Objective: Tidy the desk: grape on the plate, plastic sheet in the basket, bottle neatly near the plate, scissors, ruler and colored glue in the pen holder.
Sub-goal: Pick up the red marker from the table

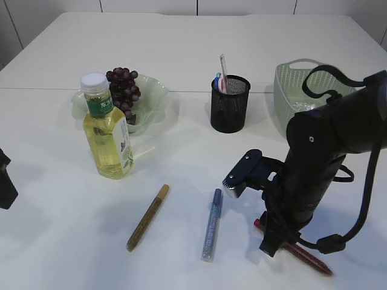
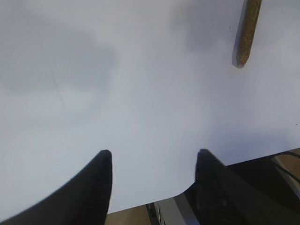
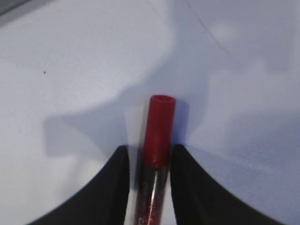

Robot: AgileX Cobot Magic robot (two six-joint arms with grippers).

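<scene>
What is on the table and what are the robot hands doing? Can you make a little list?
grapes: on the green plate
bottle: upright, in front of the plate
pen holder: already has items in it
basket: behind right arm
gold glue, blue glue: lying on table
right gripper: closing around red glue
left gripper: open, empty

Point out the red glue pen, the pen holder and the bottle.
Red glue pen (image 3: pixel 159 126): right wrist view, on its red cap.
Pen holder (image 1: pixel 229 109): exterior view, on its black mesh wall.
Bottle (image 1: pixel 107 142): exterior view, on its yellow body below the label.
</scene>
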